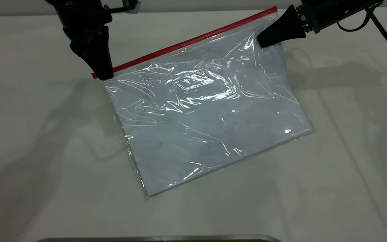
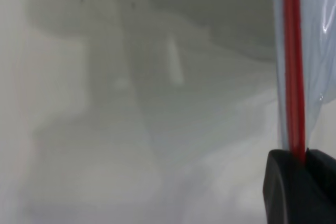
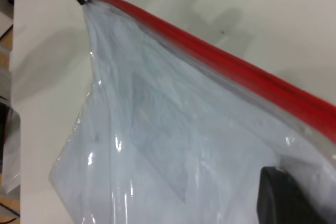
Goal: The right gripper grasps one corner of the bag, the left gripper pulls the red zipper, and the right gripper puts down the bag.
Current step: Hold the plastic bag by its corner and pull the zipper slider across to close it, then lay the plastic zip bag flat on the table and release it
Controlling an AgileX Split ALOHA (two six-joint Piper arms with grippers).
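The bag [image 1: 210, 117] lies slantwise across the middle of the worktop [image 1: 29, 151], its far right corner lifted a little. The red zipper [image 1: 186, 42] runs along the far long edge. The right end effector [image 1: 262, 39] has its wedge fingers pinching the film just below that far right corner. The left end effector [image 1: 104, 74] stands at the strip's left end, its narrow fingers pressed together on the red zipper, as the left wrist view shows.

It looks a light, limp thing: thin glossy film, creased and likely slippery, with the red edge the only firm part. I'd hold it by the corner near the strip and pull from the zipper itself, not the sheet.
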